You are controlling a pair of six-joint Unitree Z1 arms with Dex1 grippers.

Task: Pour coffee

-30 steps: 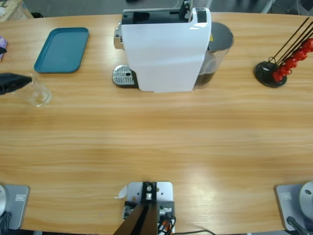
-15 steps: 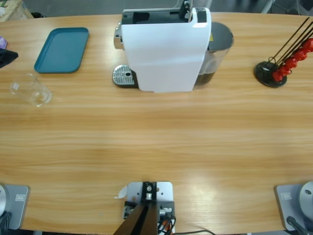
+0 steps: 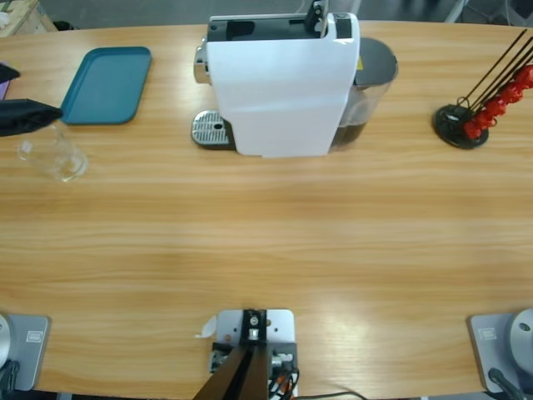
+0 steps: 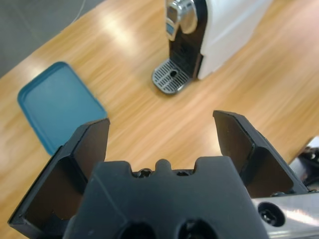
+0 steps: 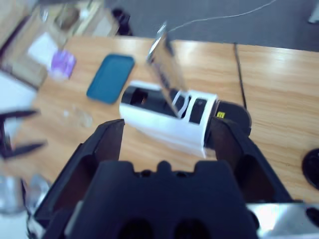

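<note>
Currently the left gripper (image 4: 162, 132) has its jaws spread wide with nothing between them. Its wrist view looks down past the jaws at the teal tray (image 4: 60, 107), the coffee machine (image 4: 214, 30) and the round metal drip grate (image 4: 172, 77) at the foot of the machine's spout side. In the high view a black gripper (image 3: 29, 117) enters from the left edge, its tip just above the rim of a clear glass (image 3: 54, 154); whether it touches the glass cannot be told. That glass stands on the wooden table (image 3: 266, 250), below the near corner of the tray (image 3: 107, 85), and looks empty.

No coffee can be made out anywhere: not in the glass, nor on the grate (image 3: 210, 129).

The right gripper (image 5: 167, 144) is also wide open and holds nothing. Its wrist view looks from high up over the white machine (image 5: 169, 122), whose lid lever (image 5: 164, 59) stands raised, with the tray (image 5: 110, 78) beyond it and the other arm's black jaws (image 5: 17, 132) at the left edge.

Right of the machine (image 3: 279, 83), at its back, sits a smoky grey tank (image 3: 366, 92). Well apart, near the table's right edge, a black wire stand (image 3: 466, 121) carries red capsules (image 3: 500, 104).
</note>
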